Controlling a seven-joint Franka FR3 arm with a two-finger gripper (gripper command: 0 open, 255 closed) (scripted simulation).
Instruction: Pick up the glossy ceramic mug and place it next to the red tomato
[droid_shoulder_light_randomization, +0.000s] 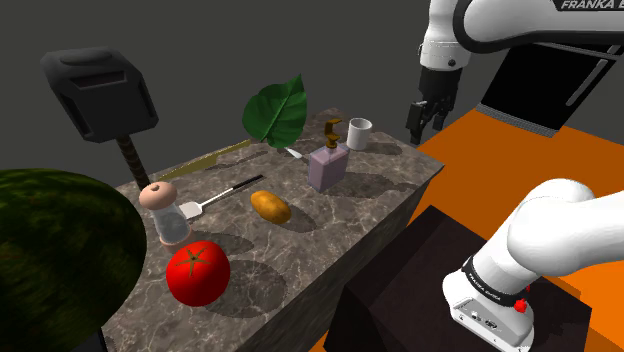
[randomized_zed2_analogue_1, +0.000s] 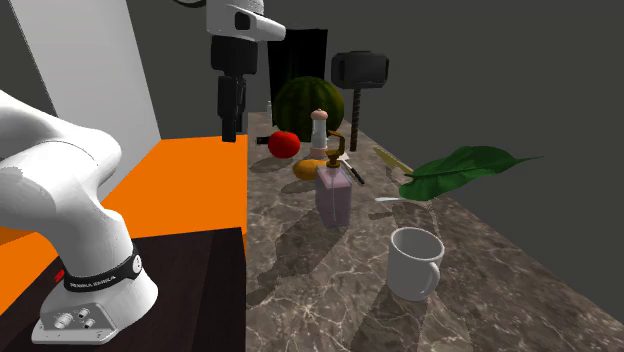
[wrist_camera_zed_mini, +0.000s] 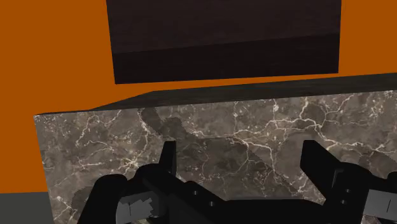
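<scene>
A plain white mug stands upright near the far corner of the marble table; in the second exterior view the mug is close to the camera, handle to the right. The red tomato lies at the other end of the table and is seen small as the tomato. My black gripper hangs open in the air beyond the table's edge, to the right of the mug and above it, holding nothing. The gripper hovers over the orange floor. In the wrist view its fingers stand wide apart over bare marble.
On the table between mug and tomato stand a purple soap dispenser, a potato, a spatula, a shaker, and a big green leaf; a large hammer and a watermelon are beyond the tomato. The dark stand sits beside the table.
</scene>
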